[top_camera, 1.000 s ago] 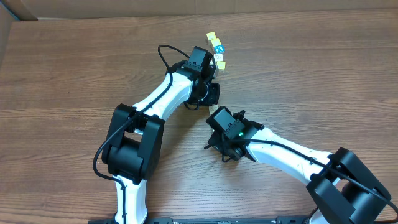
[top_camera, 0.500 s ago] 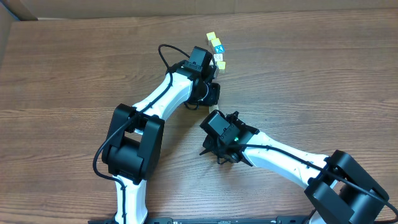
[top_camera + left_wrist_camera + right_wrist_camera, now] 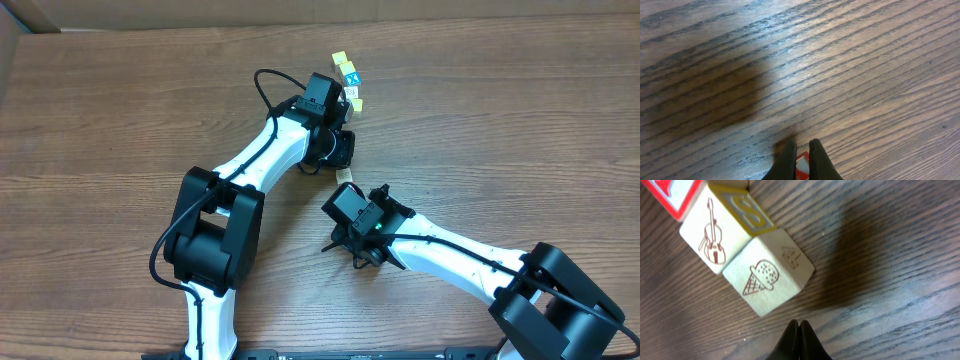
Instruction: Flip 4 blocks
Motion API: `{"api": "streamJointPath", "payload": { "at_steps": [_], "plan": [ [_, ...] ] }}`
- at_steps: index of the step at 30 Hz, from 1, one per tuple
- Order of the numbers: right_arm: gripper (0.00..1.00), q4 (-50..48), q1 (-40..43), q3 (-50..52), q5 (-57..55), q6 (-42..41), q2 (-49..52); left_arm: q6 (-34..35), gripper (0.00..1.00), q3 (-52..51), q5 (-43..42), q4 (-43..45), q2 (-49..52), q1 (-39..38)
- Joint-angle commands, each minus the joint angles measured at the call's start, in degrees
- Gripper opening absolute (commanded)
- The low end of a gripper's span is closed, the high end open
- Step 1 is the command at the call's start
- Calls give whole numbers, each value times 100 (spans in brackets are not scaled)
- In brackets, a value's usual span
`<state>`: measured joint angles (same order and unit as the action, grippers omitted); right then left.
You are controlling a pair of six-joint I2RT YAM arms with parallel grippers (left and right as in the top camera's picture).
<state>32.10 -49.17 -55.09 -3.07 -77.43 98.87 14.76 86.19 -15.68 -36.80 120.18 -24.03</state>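
In the right wrist view, a cream block with an ice-cream cone (image 3: 767,275) lies on the wood. It touches a block with a violin and a yellow-framed letter (image 3: 715,230). A red-framed block (image 3: 675,195) shows at the top left corner. My right gripper (image 3: 799,325) is shut and empty, its tips just short of the ice-cream block. My left gripper (image 3: 802,147) is shut low over the table, and a red-framed block face (image 3: 802,162) shows through the slit between its fingers. From overhead, both wrists (image 3: 335,148) (image 3: 350,205) cover these blocks.
A short row of small cubes lies beyond the left wrist: a yellow-topped one (image 3: 340,58), a blue-and-white one (image 3: 349,72), a pale one (image 3: 352,94) and another yellow one (image 3: 357,104). A cardboard wall (image 3: 200,12) borders the far edge of the wooden table.
My right wrist has shifted slightly and has turned. The left arm and the row of cubes have stayed put.
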Motion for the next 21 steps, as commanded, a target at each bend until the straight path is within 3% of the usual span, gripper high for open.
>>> {"api": "streamJointPath", "payload": {
  "at_steps": [1, 21],
  "plan": [
    [4, -9, 7, 39, -260, -83, 28, -107, 4, 13, 111, 13, 125, -55],
    [4, -59, 7, 39, -293, -81, 151, -151, 4, 7, 275, -177, 142, -76]
  ]
}}
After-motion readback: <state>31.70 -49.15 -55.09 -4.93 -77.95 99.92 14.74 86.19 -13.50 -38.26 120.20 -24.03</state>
